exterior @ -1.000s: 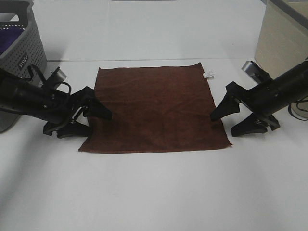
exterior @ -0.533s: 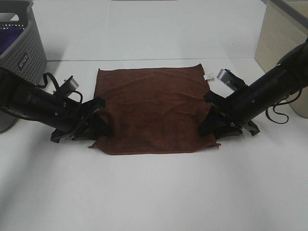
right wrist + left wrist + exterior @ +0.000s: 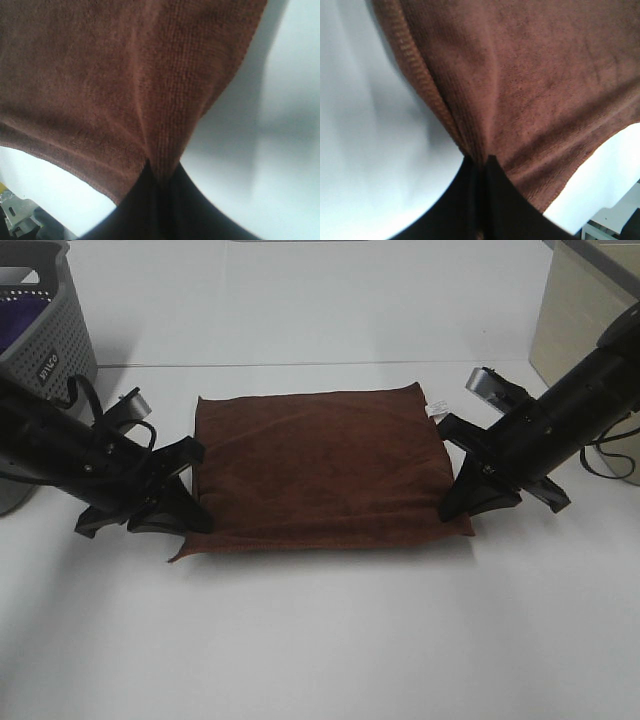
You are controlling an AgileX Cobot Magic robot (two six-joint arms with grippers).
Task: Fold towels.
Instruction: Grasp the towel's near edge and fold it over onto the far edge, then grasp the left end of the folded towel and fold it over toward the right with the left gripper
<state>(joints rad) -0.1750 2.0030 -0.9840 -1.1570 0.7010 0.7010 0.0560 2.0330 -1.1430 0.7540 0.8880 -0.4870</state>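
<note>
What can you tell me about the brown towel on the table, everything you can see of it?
The towel is a dark reddish-brown, soft, fuzzy-looking cloth, roughly rectangular, with a stitched hem and a small white tag at its far right corner. It lies on the white table, fairly smooth rather than rumpled. Its near part looks doubled, with a lower layer showing along the front edge. The left gripper pinches its left side and the right gripper pinches its right side.
</note>
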